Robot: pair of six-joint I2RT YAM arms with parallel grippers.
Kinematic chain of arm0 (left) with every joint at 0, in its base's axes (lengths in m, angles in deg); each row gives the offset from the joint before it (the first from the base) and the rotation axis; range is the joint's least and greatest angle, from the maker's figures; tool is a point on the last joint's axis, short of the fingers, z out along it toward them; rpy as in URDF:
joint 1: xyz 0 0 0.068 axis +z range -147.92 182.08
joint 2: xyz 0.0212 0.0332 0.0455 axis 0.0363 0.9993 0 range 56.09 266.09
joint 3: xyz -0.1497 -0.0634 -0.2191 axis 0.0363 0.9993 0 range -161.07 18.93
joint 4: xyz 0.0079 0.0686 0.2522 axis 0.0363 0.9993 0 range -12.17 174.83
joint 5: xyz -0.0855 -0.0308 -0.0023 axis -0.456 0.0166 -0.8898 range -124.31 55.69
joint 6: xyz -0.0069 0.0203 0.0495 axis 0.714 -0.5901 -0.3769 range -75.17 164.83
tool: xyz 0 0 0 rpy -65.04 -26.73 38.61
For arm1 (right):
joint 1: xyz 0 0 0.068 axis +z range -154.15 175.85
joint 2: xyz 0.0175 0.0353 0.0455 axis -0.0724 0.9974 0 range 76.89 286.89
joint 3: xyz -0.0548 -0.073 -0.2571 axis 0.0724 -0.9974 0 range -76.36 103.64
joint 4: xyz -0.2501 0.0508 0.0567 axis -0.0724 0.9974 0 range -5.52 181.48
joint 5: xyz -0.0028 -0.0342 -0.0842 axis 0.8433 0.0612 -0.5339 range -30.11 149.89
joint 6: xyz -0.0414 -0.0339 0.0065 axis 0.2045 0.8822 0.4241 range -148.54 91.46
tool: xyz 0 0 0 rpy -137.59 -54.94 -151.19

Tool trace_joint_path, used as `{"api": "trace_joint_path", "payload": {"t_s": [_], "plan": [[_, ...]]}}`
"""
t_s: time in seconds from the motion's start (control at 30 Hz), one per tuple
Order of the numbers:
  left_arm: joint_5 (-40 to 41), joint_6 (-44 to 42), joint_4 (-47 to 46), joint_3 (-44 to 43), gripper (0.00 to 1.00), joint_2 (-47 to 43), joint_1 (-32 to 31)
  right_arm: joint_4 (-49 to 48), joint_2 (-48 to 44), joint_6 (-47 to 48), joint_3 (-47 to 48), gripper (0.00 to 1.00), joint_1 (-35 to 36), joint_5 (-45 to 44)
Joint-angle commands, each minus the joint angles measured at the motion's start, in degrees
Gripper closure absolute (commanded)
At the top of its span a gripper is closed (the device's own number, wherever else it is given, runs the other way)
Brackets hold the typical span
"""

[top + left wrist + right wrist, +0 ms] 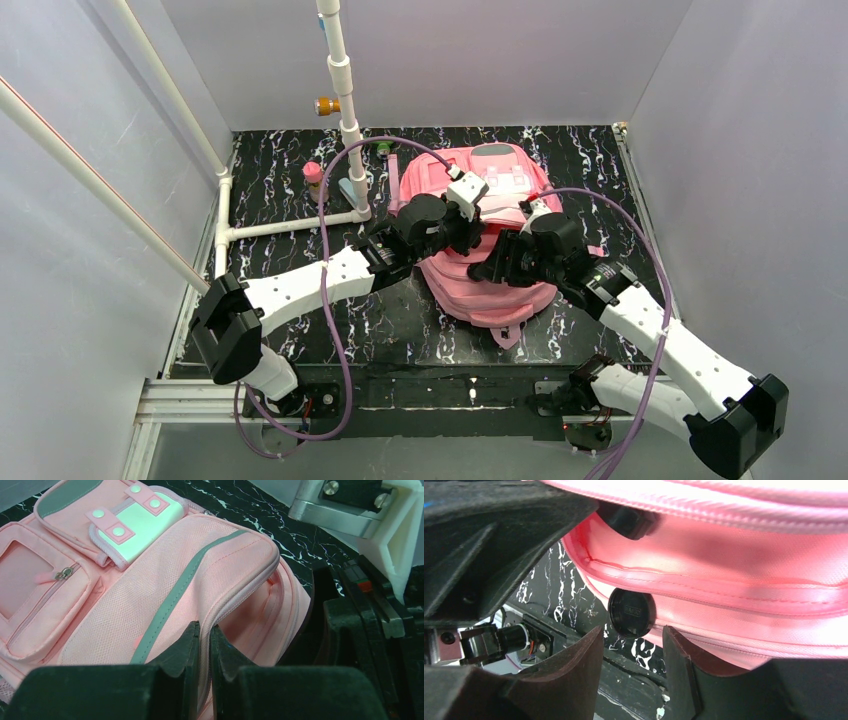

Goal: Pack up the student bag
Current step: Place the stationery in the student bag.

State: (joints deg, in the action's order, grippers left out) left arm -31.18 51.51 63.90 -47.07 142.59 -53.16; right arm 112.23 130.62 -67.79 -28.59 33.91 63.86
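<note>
Top external view shows the student bag (482, 296), a pink backpack, lying flat on the black marbled table (400, 330), with both arms reaching in over its middle. A white pipe frame (350, 130) stands just left of the bag's far end, and a small pink bottle-like item (314, 178) stands further left of the bag, beyond that frame.

From the left wrist, the bag's front faces up. Its white patch (142, 522) with pale studs on pink tabs lies towards the far end, a grey stripe (170, 605) runs down the mesh pocket, and a zip pull (64, 572) sits on the side pocket. The left gripper (205, 629) has its jaws pressed almost together on the piped edge of the bag's pocket, pinching that seam.

From the right wrist, the right gripper (631, 630) is at the bag's side with its jaws spread and nothing between them. A round black disc (631, 612) shows beyond the gap, against the bag's lower seam; what it belongs to is unclear.
</note>
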Motion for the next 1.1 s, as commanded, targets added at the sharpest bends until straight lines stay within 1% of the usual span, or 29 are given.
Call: {"api": "trace_joint_path", "payload": {"t_s": [0.0,0.2,0.33,0.5,0.67,0.83,0.97,1.0,1.07], "plan": [[-0.78,1.54,-6.06,-0.52,1.00,-4.83,-0.04,0.97,0.03,-0.44,1.17,0.47,0.34,-3.79],[-1.03,1.82,-6.02,-0.50,1.00,-5.11,-0.04,-3.78,1.45,-2.90,-0.18,0.55,0.41,-3.73],[-1.18,1.85,-6.02,-0.55,1.00,-5.20,-0.04,-4.25,3.38,-3.17,0.05,0.61,0.60,-6.42],[-1.51,2.17,-6.06,-0.69,1.00,-4.96,-0.04,-2.86,4.82,-1.91,0.81,0.64,1.80,-10.04],[-1.82,2.64,-6.10,-0.64,1.00,-4.76,-0.04,-1.28,6.33,0.72,1.55,0.64,4.15,-13.64],[-1.77,2.64,-6.08,-0.89,1.00,-4.64,-0.04,-0.69,8.05,2.34,2.29,0.77,7.45,-16.43],[-1.82,2.66,-6.03,-0.96,1.00,-4.74,-0.04,-0.15,7.98,2.23,2.23,0.96,8.95,-18.47],[-1.82,2.64,-6.00,-0.91,1.00,-4.76,-0.05,-0.27,7.41,1.71,2.09,0.99,8.96,-18.78],[-1.77,2.57,-5.97,-0.68,1.00,-4.82,-0.04,-1.35,5.72,0.27,1.84,0.99,8.96,-19.01]]}}
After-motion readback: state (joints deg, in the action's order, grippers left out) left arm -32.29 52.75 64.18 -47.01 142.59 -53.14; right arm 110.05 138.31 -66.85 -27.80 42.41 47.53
